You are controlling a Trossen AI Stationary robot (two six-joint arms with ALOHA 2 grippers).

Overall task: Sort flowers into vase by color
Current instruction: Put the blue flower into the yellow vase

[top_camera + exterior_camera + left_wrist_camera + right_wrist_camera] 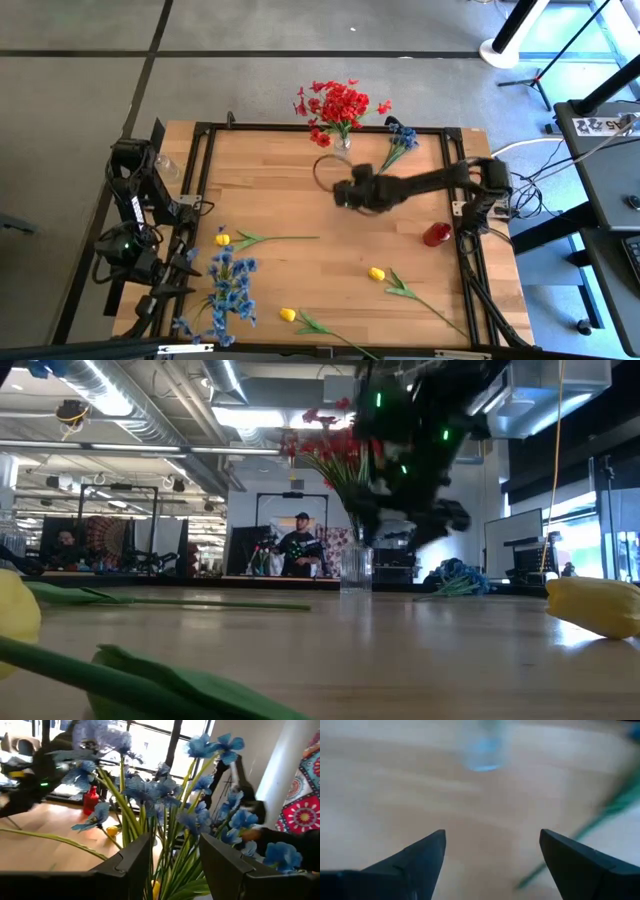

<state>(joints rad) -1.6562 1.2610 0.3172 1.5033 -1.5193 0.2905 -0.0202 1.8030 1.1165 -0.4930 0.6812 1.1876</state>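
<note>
While the right end effector (pixel 345 193) is hovering over the middle of the table (pixel 280 205) with its fingers spread and nothing between them, I am logging where the stems are lying.

- Red flowers (pixel 338 108): standing in the glass vase (pixel 342 146) at the far edge, just beyond the right end effector. The low view is showing the same bunch (pixel 335 455) rising out of the vase (pixel 356 570), with the arm hanging in front of it.
- Small blue bunch (pixel 401 139): lying loose on the table beside the vase, to the right of it, blooms toward the far edge and stem running back toward the near edge at a slant. The right arm is clearly the nearer one; I am judging this the likely next pick, with the fingers needing to straddle the stem across its long axis.
- Large blue bunch (pixel 226 290): at the near left. The left end effector (pixel 190 262) is sitting at it; in the left wrist view, blue blooms and green stems (pixel 165 820) are filling the gap between the fingers, but I am reading the left end effector as part open and not gripping this bunch.
- Yellow tulips: one left of centre (pixel 223 239), one right of centre (pixel 376 273), one near the front edge (pixel 288 315), stems all trailing rightward.
- Red bottle (pixel 436 234): standing by the right rail.
</note>
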